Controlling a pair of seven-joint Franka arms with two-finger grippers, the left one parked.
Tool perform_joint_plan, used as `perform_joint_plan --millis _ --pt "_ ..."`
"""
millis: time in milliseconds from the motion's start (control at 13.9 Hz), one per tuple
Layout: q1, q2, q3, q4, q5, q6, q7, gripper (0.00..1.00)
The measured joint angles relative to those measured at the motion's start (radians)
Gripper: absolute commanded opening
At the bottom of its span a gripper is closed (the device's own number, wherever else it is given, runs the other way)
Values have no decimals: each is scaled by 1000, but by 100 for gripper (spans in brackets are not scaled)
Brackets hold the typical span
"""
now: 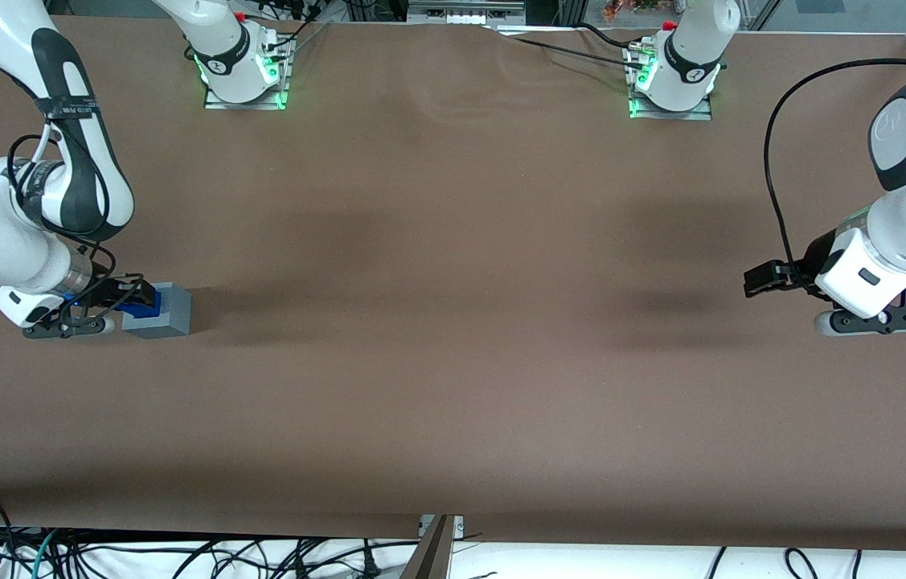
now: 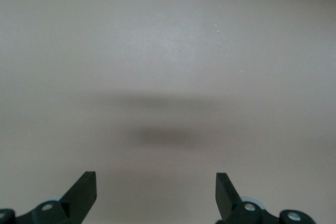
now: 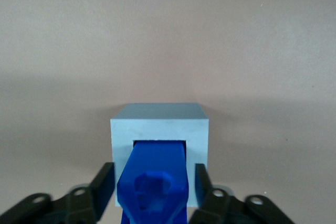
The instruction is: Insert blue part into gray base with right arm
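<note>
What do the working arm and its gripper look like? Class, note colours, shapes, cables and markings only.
The right arm has rounded white shells with black joint sections, a round dark cap at one joint, a shiny silver wrist band and thin black cables looped alongside. Its gripper, by the gray base, is black with slim jaws on a white hand body.

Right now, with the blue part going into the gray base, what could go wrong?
1. The blue part is only partly in the gray base's hole and looks snug; a slight tilt could jam it.
2. The base sits loose on the table, so pushing may slide it.
3. The gripper, low over the base, has fingers flanking the part without clearly touching, so it's not held.
</note>
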Motion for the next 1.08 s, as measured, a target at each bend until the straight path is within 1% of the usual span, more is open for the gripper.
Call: perform_joint_plan --millis 144,359,718,1077 --pt "1 -7 0 16 0 -15 0 99" --pt "1 -48 3 33 0 -84 0 99" --pt "4 -177 30 35 0 -231 10 99" --pt "5 -327 91 34 0 -364 59 99"
